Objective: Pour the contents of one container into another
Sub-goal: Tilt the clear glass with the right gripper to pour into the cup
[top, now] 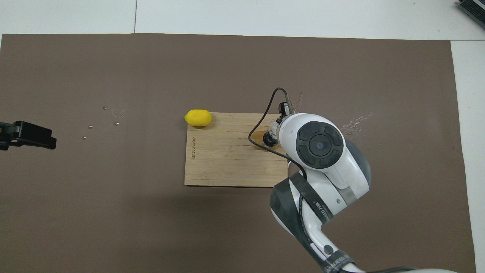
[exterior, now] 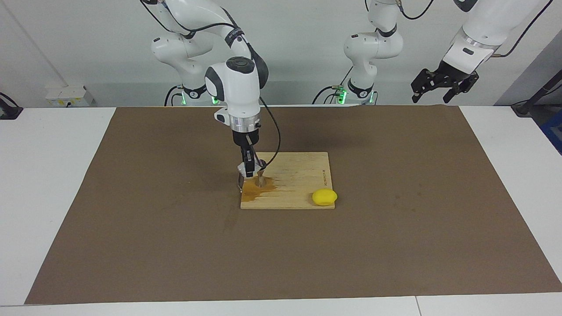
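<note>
The clear cup (exterior: 243, 169) hangs just above the wooden board (exterior: 303, 175), with my right gripper (exterior: 248, 172) shut on it and pointing almost straight down. The steel jigger (exterior: 261, 179) stands upright on the board right beside the cup, in a dark wet stain (exterior: 253, 189). In the overhead view the arm hides most of the cup (top: 273, 126); the jigger (top: 269, 140) shows at the arm's edge. My left gripper (exterior: 432, 94) waits open, raised over the mat's edge at its own end of the table, and holds nothing.
A yellow lemon (exterior: 324, 197) lies at the board's corner farther from the robots, toward the left arm's end. Water drops (top: 113, 113) dot the brown mat (exterior: 395, 245) toward the left arm's end, and more splashes (top: 356, 123) lie beside the right arm.
</note>
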Motion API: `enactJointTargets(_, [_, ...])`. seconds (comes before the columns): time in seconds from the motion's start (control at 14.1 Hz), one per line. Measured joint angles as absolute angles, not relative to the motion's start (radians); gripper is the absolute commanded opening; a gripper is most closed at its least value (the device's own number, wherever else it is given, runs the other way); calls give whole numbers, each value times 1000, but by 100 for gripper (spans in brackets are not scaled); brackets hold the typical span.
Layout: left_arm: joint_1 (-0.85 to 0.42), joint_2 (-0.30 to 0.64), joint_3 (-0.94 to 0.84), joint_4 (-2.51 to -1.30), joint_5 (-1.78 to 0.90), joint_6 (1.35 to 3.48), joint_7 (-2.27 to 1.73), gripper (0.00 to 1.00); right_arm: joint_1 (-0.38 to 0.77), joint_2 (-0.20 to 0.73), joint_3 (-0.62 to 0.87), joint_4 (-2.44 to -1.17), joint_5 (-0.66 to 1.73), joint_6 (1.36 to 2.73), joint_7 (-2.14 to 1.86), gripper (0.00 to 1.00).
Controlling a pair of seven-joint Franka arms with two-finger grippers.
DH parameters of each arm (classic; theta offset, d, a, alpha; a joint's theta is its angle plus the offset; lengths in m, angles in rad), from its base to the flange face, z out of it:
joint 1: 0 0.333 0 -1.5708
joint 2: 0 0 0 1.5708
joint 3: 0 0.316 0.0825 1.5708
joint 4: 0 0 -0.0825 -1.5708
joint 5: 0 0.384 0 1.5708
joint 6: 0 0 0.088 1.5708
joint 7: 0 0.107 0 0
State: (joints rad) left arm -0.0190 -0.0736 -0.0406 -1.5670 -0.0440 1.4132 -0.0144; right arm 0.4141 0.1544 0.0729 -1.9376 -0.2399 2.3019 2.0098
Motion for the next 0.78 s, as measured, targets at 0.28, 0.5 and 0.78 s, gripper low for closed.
enactJointTargets(0.28, [-19, -74, -41, -1567, -44, 1413, -14, 100, 421, 150, 73, -1938, -303, 2285, 2010, 0])
enactJointTargets(0.5, [-19, -74, -41, -1567, -44, 1413, -15, 100, 440, 144, 74, -1938, -348, 2261, 2010, 0])
enactJointTargets(0.78, [-19, -74, -41, -1567, -44, 1413, -15, 100, 451, 137, 74, -1939, -400, 2240, 2010, 0])
